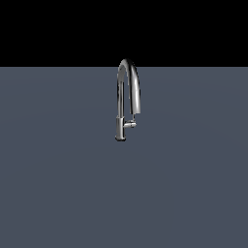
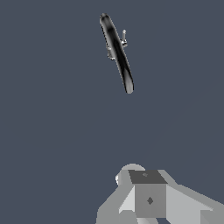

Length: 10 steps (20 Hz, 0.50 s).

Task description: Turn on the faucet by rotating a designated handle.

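**Faucet alone on the grey floor, arm well off it**

The faucet stands upright on a flat slate-grey surface (no edge to it, so can't say if it's a table or a floor), approx. mid-scene in the exterior view, black backdrop behind its arch. Straight chrome stem, high arched spout curving over and back down to the exterior view's right of the stem, ending partway down. The handle is a short stub sticking out sideways from the lower stem, on the same side as the spout, its tip just below the spout's end. Nothing is touching the handle or the faucet.

The robot arm doesn't show in the exterior view at all. In the wrist view the faucet is seen from above as a thin dark-and-bright bar, w/ the handle a small peg off its side. The end effector shows only as pale grey blocks close to the camera, well apart from the faucet; its fingertips aren't clear, so whether it is released or clenched I cannot tell. It holds nothing visible.
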Available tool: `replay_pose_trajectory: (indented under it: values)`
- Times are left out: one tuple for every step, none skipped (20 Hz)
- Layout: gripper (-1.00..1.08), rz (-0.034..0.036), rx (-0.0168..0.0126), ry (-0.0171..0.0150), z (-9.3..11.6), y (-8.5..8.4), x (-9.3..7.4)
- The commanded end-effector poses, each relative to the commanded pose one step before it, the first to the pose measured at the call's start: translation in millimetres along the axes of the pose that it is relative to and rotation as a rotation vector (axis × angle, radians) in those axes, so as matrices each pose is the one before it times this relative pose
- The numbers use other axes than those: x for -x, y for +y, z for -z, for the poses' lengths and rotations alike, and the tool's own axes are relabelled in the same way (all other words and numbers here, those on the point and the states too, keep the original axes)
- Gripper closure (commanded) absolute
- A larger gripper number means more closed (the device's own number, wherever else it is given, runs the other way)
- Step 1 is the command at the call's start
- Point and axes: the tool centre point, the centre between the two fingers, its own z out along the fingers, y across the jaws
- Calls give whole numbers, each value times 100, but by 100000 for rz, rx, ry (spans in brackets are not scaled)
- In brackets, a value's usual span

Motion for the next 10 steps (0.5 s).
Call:
replay_pose_trajectory:
  values:
    - [108,-2621,-2505,-3412,-241,-190,-1380]
    - [108,-1069,-1042,-1399,-87,-82,-566]
    - [108,-1073,-1048,-1405,-87,-82,-568]
    - [108,-1078,-1054,-1412,-88,-83,-571]
    - [108,-1082,-1060,-1420,-88,-83,-574]
    - [108,-1085,-1065,-1425,-88,-83,-576]
    - [108,-1090,-1071,-1432,-88,-83,-578]
    - [108,-1093,-1077,-1438,-88,-84,-580]
    - [108,-1096,-1082,-1444,-88,-84,-583]
    - [108,-1098,-1087,-1449,-88,-85,-584]
